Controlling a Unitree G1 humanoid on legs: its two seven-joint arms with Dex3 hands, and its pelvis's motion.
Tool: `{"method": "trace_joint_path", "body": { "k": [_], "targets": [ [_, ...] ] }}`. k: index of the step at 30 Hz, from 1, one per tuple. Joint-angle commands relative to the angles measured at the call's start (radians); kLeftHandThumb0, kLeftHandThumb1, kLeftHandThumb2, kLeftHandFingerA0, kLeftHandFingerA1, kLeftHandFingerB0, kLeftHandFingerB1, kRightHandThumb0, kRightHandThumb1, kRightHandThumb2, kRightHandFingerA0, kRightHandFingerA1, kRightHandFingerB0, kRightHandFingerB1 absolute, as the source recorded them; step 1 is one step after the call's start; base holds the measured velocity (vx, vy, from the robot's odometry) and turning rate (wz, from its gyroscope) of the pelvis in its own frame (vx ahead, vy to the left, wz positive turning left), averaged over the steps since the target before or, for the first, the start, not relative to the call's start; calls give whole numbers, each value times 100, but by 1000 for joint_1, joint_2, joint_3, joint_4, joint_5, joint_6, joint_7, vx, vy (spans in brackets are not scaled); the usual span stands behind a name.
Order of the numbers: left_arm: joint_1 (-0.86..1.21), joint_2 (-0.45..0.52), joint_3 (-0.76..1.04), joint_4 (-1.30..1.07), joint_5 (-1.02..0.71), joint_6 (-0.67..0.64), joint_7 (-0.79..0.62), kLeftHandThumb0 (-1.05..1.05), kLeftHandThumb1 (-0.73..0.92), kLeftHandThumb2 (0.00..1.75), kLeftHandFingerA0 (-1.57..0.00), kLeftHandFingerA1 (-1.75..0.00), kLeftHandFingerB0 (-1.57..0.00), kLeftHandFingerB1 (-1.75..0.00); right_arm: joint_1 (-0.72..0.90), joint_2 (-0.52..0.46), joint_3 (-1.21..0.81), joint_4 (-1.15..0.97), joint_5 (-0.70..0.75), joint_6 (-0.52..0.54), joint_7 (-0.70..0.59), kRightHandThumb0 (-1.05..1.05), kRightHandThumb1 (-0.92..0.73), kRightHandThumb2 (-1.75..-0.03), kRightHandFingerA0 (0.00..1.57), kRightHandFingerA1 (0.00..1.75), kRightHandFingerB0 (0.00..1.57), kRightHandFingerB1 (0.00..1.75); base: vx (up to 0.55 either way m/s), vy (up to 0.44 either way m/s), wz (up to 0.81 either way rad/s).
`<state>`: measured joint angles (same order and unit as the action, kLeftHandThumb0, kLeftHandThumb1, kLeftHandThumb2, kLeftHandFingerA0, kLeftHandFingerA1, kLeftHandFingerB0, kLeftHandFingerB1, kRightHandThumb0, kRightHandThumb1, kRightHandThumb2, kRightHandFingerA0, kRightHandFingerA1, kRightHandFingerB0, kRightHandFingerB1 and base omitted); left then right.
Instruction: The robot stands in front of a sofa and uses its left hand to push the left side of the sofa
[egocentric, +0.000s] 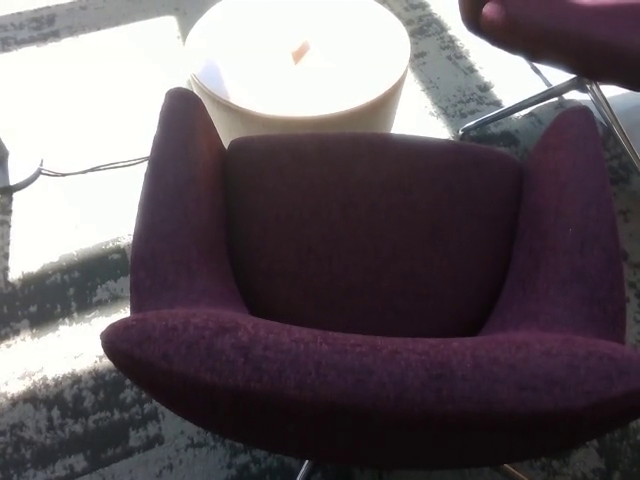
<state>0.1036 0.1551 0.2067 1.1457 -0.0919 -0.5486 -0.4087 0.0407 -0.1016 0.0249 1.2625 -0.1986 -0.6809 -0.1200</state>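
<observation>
A dark purple upholstered sofa chair fills most of the head view, its curved back rim nearest me and its seat facing away. Its left arm rises at picture left, its right arm at picture right. Neither of my hands shows in this frame.
A round cream side table stands just beyond the chair, brightly lit. A second purple chair on metal legs sits at the top right. A dark cable lies on the patterned carpet at left.
</observation>
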Motion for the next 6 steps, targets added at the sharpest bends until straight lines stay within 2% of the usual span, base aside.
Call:
{"method": "trace_joint_path", "body": {
  "k": [1, 2, 6],
  "targets": [
    [-25, 18, -2, 41, 8, -6, 19, -95, 83, 119, -3, -17, -3, -10, -3, -13, 0, 4, -1, 1, -6, -58, -78, -64, 58, 43, 56, 41, 0, 0, 0],
    [-26, 18, -2, 45, 8, -9, 21, -96, 83, 119, -7, -18, -6, -10, -3, -12, 0, 5, -1, 0, -7, -59, -78, -64, 60, 44, 57, 41, 0, 0, 0],
    [-26, 21, -4, 59, 12, -16, 20, -97, 81, 119, -4, -19, -3, -10, 0, -15, 8, 7, -12, -4, -16, -59, -78, -64, 58, 43, 57, 41, 0, 0, 0]
  ]
}}
